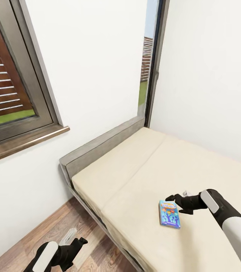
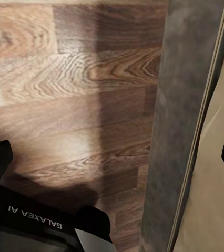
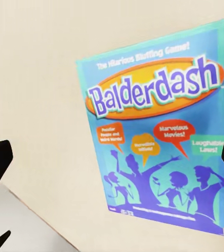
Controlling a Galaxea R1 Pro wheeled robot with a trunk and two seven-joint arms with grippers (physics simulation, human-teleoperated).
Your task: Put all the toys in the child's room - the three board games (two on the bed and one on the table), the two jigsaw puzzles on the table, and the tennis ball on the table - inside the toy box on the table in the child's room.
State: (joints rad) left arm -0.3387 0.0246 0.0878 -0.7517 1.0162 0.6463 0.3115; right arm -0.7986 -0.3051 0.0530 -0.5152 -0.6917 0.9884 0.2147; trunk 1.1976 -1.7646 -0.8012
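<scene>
Blue board game (image 1: 169,214) flat on the bed (image 1: 135,177), near its front edge. Right end effector (image 1: 173,199) open, just above the box's far end. Left end effector (image 1: 75,241) beside the bed, state impossible to tell. Probably light, stiff, smooth: best pinched across one overhanging edge.

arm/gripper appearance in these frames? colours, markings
Both arms have white shells with black joints and wrists. The right gripper and left gripper are black with dark fingers; a white oval panel sits on each wrist. White "GALAXEA AI" lettering marks the black housing in the left wrist view. No loose cables visible.
</scene>
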